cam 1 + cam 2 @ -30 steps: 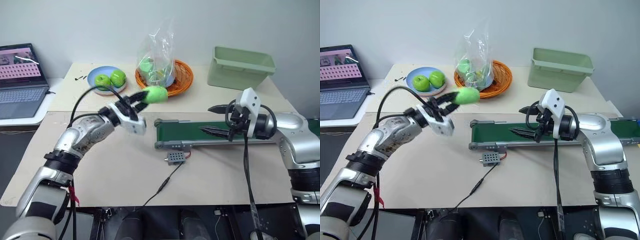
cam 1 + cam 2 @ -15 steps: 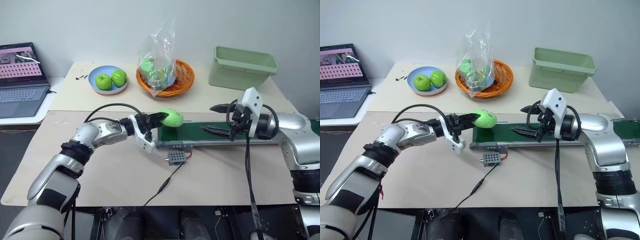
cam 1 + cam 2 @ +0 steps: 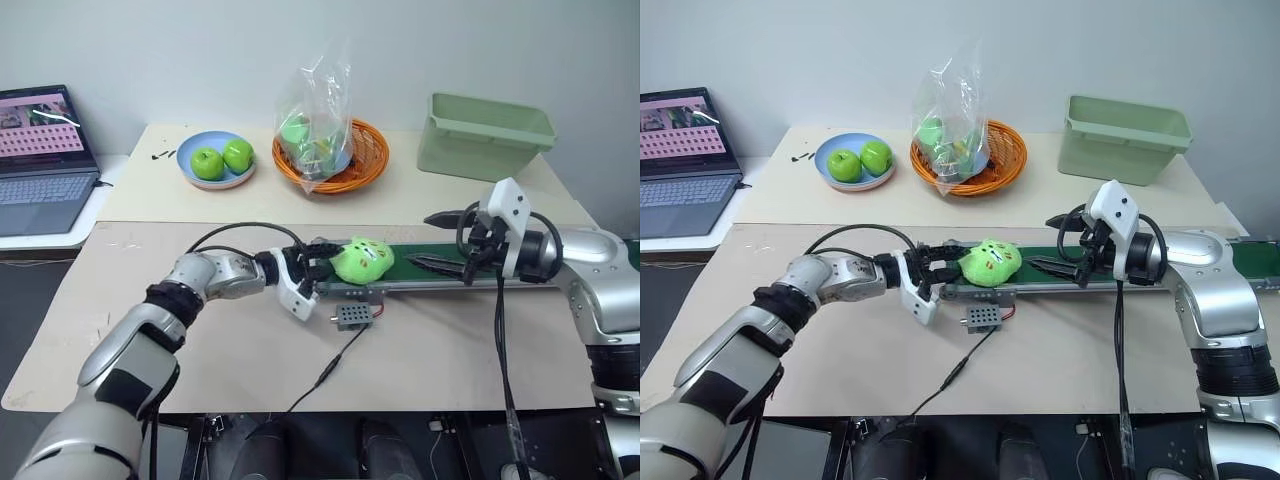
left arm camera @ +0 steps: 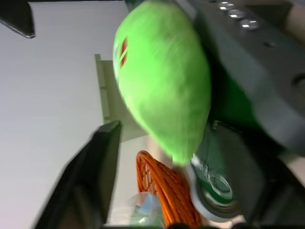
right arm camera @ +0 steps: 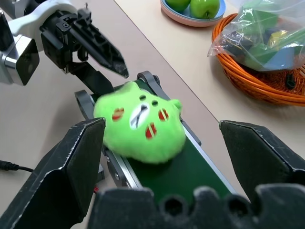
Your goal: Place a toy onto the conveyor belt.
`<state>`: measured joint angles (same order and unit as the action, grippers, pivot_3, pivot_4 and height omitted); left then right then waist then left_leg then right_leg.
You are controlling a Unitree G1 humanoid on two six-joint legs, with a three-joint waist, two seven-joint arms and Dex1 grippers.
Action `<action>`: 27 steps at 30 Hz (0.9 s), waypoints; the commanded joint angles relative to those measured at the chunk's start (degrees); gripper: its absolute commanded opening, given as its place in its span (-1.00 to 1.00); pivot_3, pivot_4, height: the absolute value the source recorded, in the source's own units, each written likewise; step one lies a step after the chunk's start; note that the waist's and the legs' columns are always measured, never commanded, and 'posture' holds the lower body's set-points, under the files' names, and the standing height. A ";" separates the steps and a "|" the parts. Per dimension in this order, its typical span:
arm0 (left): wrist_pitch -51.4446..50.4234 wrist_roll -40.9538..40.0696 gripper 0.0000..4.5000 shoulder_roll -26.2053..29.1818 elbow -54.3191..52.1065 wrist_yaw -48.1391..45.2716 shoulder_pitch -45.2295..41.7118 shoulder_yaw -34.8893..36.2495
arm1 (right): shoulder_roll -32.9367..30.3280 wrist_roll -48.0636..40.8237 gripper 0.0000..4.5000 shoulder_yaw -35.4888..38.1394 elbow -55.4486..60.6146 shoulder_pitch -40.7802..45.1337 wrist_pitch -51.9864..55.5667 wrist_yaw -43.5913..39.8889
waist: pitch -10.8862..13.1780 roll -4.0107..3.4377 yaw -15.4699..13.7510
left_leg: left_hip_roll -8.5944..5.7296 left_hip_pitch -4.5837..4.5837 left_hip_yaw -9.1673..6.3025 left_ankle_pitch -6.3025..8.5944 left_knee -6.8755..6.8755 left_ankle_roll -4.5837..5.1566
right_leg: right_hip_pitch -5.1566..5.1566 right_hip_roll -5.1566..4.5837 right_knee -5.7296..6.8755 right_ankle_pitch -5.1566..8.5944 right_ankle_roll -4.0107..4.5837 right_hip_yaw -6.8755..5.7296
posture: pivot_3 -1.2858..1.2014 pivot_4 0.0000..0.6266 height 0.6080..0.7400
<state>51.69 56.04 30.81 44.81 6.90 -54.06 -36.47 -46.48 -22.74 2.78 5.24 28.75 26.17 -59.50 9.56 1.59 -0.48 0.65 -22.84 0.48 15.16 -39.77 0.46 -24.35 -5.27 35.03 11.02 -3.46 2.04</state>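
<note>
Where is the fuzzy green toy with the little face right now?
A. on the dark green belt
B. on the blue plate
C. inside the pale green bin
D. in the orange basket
A: the soft lime-green blob toy lies on the end of the long dark-green conveyor belt, with the left pincer open just beside it.

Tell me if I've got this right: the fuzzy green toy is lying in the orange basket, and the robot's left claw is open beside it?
Not quite. The toy lies on the conveyor belt, not in the orange basket, as the right wrist view shows. The left gripper is indeed open beside it.
</note>
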 commanded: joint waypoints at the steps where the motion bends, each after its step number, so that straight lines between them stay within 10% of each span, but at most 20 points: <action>1: 0.30 -11.76 0.98 -0.23 -0.94 -9.59 -0.44 4.49 | -0.94 -0.37 1.00 1.77 1.17 1.42 -0.25 0.21 | 0.00 0.00 0.06 | 0.01 0.00 0.00 0.00 0.00 0.00 | -0.01 0.01 0.00 0.00 0.00 0.00 | 0.03 -0.52 1.00; 7: -17.09 -47.39 0.98 -3.94 -9.86 -39.21 5.10 14.56 | -1.17 -0.49 1.00 1.86 1.13 1.60 -0.22 -0.08 | -0.01 -0.02 0.16 | 0.02 -0.02 0.00 0.00 -0.02 0.00 | -0.01 0.00 0.04 0.00 0.00 0.01 | 0.03 -0.52 1.00; 10: -49.20 -74.02 0.98 -4.00 -23.44 -54.92 10.20 23.80 | -2.25 -0.31 1.00 1.76 0.79 2.16 -0.48 -1.27 | 0.00 -0.02 0.53 | 0.05 -0.07 -0.01 0.00 -0.07 0.01 | -0.04 0.01 0.08 0.00 0.00 0.01 | 0.03 -0.52 1.00; 15: -71.63 -86.19 0.98 3.04 -39.37 -61.94 18.43 29.88 | -2.62 -1.03 1.00 1.31 0.67 4.12 -0.40 -2.84 | -0.01 -0.04 2.14 | 0.11 0.02 -0.10 0.01 -0.06 0.02 | -0.04 0.12 0.09 0.01 -0.01 0.07 | 0.03 -0.52 1.00; 27: -85.84 -95.53 0.98 6.33 -54.83 -59.09 26.23 41.30 | 0.80 -2.61 1.00 -0.01 -1.68 6.93 -0.64 -5.45 | 0.00 -0.04 1.14 | 0.10 0.12 -0.10 0.01 -0.06 0.02 | 0.02 0.08 0.02 0.01 0.01 0.06 | 0.03 -0.52 1.00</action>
<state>-32.43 -36.25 37.87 -5.71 -53.24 -27.96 2.15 -45.41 -25.06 2.33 3.74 33.90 26.24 -64.48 9.56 1.55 0.66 0.74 -22.74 0.38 15.17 -39.83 0.48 -24.33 -5.21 35.05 11.03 -3.45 2.09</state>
